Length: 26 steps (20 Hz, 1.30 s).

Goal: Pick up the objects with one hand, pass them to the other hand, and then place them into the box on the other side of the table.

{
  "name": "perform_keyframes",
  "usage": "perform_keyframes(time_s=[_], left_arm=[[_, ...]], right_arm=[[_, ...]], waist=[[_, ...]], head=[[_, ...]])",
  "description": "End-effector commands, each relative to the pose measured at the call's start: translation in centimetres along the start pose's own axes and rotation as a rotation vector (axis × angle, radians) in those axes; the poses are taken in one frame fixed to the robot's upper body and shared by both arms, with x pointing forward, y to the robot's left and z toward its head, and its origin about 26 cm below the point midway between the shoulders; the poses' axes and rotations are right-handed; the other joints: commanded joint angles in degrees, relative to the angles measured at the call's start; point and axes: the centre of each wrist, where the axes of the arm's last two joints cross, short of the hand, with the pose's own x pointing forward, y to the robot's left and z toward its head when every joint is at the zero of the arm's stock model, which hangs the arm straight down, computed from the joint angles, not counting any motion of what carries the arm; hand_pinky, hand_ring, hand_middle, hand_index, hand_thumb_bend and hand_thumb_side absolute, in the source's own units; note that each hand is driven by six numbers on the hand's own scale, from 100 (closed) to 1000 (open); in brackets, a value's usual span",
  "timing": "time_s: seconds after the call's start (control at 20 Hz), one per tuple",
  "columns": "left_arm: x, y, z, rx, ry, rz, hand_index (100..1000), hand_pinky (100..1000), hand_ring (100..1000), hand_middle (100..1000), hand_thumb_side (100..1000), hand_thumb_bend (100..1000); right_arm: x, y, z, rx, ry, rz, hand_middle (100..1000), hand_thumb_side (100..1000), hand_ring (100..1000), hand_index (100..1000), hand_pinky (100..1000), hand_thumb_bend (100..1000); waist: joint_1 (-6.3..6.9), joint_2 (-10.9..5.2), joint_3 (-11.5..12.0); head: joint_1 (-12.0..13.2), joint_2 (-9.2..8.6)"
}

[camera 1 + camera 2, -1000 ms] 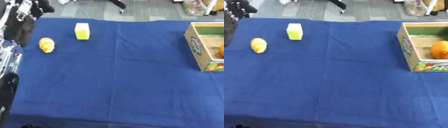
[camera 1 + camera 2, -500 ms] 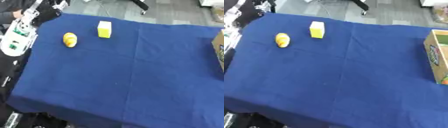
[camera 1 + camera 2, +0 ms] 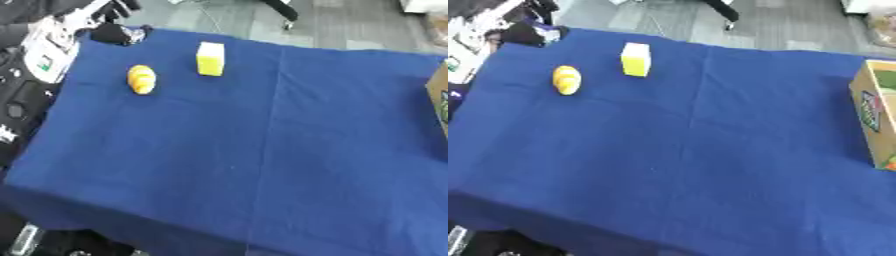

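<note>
While the blue cloth covers the whole table (image 3: 262, 165), the table itself lies askew in both views, with its far left corner near the top left. At the right edge of the table stands the box (image 3: 874, 120), made of wood with printed sides; only its left wall and a bit of its inside show, and something orange is just visible at its lower end.

Near the far left corner, the robot's left arm comes in, with white and black parts, and the left hand (image 3: 112, 31) shows as a dark shape just over that corner of the table. I cannot tell if its fingers are spread or curled, because they are blurred. The right hand does not show in either view.

Near the far edge, left of the middle, the yellow block (image 3: 210, 58) stands on the cloth. Just beside it, closer to the left edge, lies the small orange-yellow object (image 3: 141, 79), oval in shape. Both things are apart from the left hand, which touches neither of them, and both are well apart from the box.
</note>
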Motion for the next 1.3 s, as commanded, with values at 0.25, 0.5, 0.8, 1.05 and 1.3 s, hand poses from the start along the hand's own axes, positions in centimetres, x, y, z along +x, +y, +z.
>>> perform_keyframes(time_s=[0.25,0.5,0.8,1.05,1.3], left_arm=[[-1.8,-3.0,-1.4,-0.13,0.144,-0.066,748,756,699,679,384,383],[-2.5,-5.1,-1.5,-0.167,0.193,-0.059,731,745,667,656,365,368],[-3.1,-6.5,-1.1,-0.103,0.274,-0.08,704,712,621,624,276,315],[-3.4,-8.1,-0.9,-0.146,0.293,-0.09,619,658,540,521,100,198],[-3.3,-8.7,-0.7,-0.099,0.295,-0.068,400,505,350,294,100,100]], right_arm=[[0.5,-0.2,-0.2,0.0,-0.009,-0.021,327,277,742,703,726,300],[0.5,-0.1,0.0,-0.001,0.003,-0.032,320,282,740,700,724,285],[0.5,0.1,0.2,0.001,0.024,-0.045,311,292,737,694,720,262],[0.5,0.2,0.4,0.005,0.037,-0.057,306,302,736,691,719,242],[0.5,0.3,0.5,0.007,0.049,-0.062,303,307,736,690,718,228]], waist=[[-0.12,-1.38,-0.66],[-0.3,-1.17,-0.97],[-0.35,-1.07,-1.01],[-0.41,-1.01,-0.97],[-0.55,-1.01,-0.78]], head=[[0.96,-0.12],[1.37,-0.12],[1.46,-0.12],[1.6,-0.12],[1.59,-0.12]])
